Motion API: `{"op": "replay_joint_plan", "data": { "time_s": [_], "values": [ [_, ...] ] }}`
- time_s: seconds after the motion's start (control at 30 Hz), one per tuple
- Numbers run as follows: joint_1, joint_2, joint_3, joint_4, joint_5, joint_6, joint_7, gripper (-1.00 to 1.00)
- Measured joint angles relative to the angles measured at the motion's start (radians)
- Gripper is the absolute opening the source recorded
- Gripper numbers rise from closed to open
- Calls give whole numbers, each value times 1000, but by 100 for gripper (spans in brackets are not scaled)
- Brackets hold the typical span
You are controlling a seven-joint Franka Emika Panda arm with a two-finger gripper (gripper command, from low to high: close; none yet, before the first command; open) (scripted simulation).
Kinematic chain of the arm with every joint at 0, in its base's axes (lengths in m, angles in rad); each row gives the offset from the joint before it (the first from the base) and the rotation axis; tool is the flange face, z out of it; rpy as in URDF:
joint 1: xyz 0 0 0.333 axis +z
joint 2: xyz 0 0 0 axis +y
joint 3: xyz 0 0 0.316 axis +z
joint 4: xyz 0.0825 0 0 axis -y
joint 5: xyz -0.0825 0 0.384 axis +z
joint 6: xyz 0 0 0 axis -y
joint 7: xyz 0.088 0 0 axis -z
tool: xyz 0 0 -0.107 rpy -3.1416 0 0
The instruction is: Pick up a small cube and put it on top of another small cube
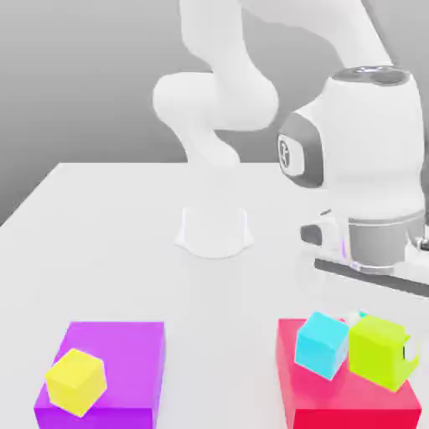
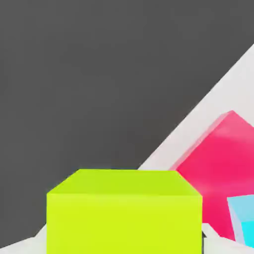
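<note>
We have the lime cube (image 1: pixel 379 349) off the table (image 1: pixel 109 251) and pinched in our hand (image 1: pixel 394 348): in the exterior view it hangs under the wrist over the red block (image 1: pixel 335 398), just beside the sky-blue cube (image 1: pixel 322 343), and a dark finger pad (image 1: pixel 410 352) presses its side; in the hand view it sits close under the camera. So we judge the pick done and the carry under way. What is left is the placing, and a sliver of teal (image 1: pixel 359 316) peeking behind the lime cube may be the target cube, though we cannot tell for sure. Counting what we see: one lime cube, one sky-blue cube, one yellow cube (image 1: pixel 75 380), one red block, and one purple block (image 1: pixel 113 360) with the yellow cube on top of it.
</note>
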Motion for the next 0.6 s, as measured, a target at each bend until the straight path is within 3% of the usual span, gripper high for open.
{"op": "replay_joint_plan", "data": {
  "time_s": [0.1,0.3,0.43,0.6],
  "values": [
    [189,-101,54,-112,77,-31,161,-100],
    [268,-264,115,-309,208,-60,402,-100],
    [229,-215,142,-330,135,-2,489,-100],
    [182,-87,137,-333,-78,100,642,-100]
  ]
}}
